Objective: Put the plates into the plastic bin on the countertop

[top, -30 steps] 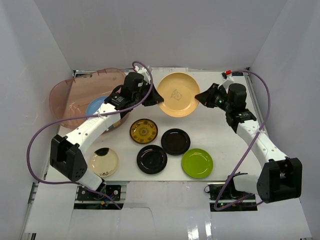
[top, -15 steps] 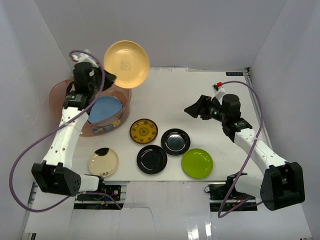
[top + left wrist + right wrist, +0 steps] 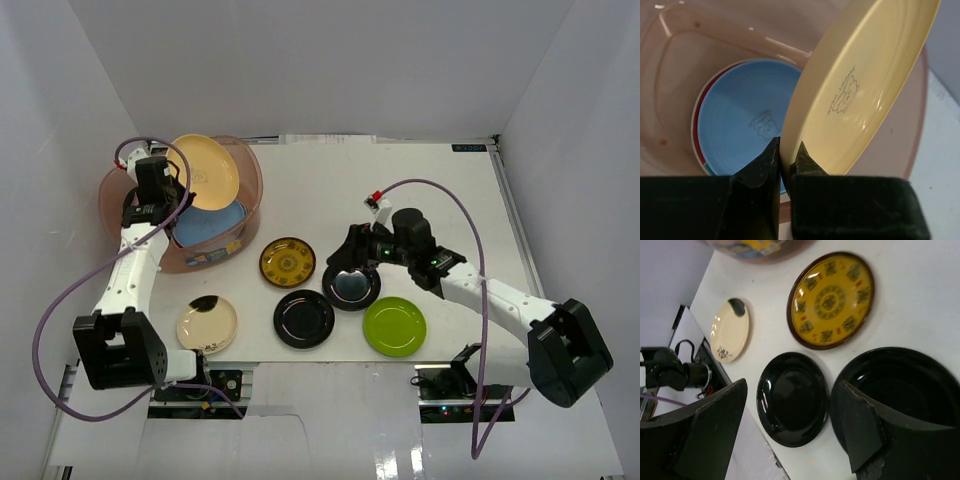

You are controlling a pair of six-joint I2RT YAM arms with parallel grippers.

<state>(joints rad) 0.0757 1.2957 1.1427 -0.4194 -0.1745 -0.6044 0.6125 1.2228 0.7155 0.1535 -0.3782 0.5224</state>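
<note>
My left pincer (image 3: 786, 150) is clenched on the rim of the round orange-yellow plate (image 3: 855, 85), holding it tilted over the translucent pinkish-brown plastic bin (image 3: 670, 90), above the light blue plate (image 3: 740, 115) lying inside. My right pincer (image 3: 348, 258), spread wide and holding nothing, hovers at a glossy black plate (image 3: 352, 286) right of the bin on the flat white countertop (image 3: 430, 190). White walls (image 3: 300, 60) stand around.

Overhead wide; wrists close — plastic bin (image 3: 115, 205) shared.

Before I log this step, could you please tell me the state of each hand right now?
Left hand: closed on the yellow plate's rim.
Right hand: open, holding nothing.
</note>
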